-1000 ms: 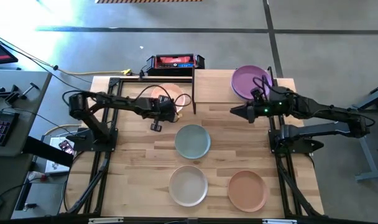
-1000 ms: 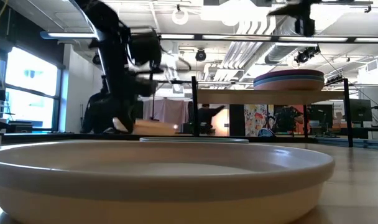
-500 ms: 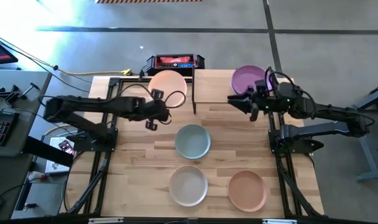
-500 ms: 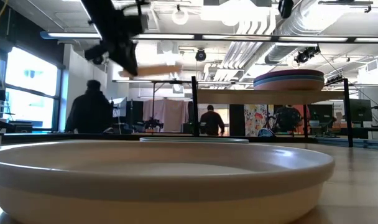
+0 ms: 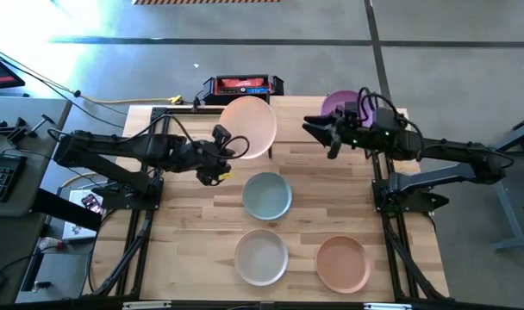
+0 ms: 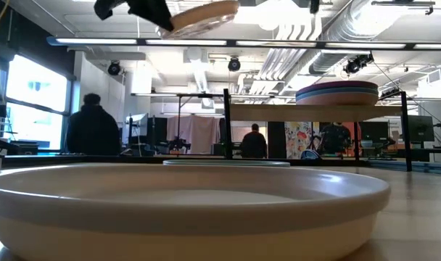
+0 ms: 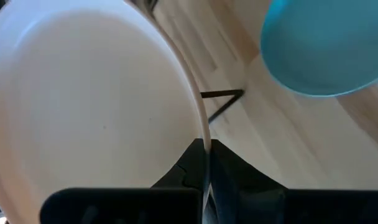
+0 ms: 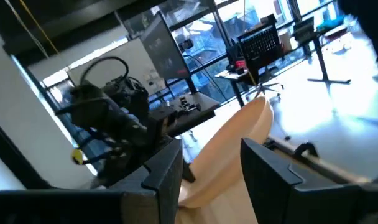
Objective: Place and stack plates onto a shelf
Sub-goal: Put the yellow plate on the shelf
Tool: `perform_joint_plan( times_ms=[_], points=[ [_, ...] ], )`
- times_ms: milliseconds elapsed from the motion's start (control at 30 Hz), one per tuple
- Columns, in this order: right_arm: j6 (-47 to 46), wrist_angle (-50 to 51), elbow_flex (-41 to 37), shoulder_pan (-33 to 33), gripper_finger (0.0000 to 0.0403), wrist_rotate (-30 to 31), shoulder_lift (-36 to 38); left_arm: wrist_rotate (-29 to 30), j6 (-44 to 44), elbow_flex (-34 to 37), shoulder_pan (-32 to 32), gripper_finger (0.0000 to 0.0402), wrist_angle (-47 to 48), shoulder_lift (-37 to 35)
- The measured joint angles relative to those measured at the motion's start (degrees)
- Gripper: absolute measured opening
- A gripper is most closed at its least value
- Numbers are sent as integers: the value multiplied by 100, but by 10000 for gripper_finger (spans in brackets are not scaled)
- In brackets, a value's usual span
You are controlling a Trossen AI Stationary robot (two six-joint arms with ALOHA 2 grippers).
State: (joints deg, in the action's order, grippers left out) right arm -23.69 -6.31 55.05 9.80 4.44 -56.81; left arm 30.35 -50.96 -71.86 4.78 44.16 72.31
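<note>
Peach plate (image 5: pixel 248 126) rides high above the table's far side, pinched by its rim in the left gripper (image 5: pixel 221 164), whose jaws are pressed tight on the edge. The right gripper (image 5: pixel 321 131) hangs just beside it with fingers spread, apparently ready to receive it. The shelf (image 6: pixel 315 110) already bears a stack of plates (image 6: pixel 336 93); a teal plate (image 5: pixel 266 195), an off-white plate (image 5: pixel 261 256) and an orange plate (image 5: pixel 343 263) wait on the tabletop (image 5: pixel 193 232). The risk is likely in the exchange: an edge-only pinch lets the plate swing or slip, and a mistimed release could drop it.
</note>
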Motion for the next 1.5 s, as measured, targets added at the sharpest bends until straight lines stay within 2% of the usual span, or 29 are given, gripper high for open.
perform_joint_plan(
  times_ms=[100, 233, 467, 700, 833, 1067, 1500],
  points=[
    [349, 358, 579, 81, 144, -2, -371, 213, -108, -57, 7, 1, -33, -1],
    [442, 1414, 1497, 282, 144, 127, -892, 471, -203, -57, -28, 1, 14, 3],
    [420, 3098, 2928, 554, 144, 456, -1781, 444, -288, -57, -46, 1, 574, 4],
    [-92, 4241, 3853, 709, 144, 406, -2701, 441, -117, -57, -68, 1, 1118, 4],
    [-201, 4573, 4182, 713, 144, 241, -3136, 413, -13, -57, -68, 1, 1218, 4],
    [-458, 4553, 4475, 709, 144, -69, -3616, 319, -13, -57, -68, 1, 1218, 4],
    [-605, 4507, 4516, 709, 144, -131, -3740, 408, -19, -57, -68, 1, 1003, 15]
  ],
)
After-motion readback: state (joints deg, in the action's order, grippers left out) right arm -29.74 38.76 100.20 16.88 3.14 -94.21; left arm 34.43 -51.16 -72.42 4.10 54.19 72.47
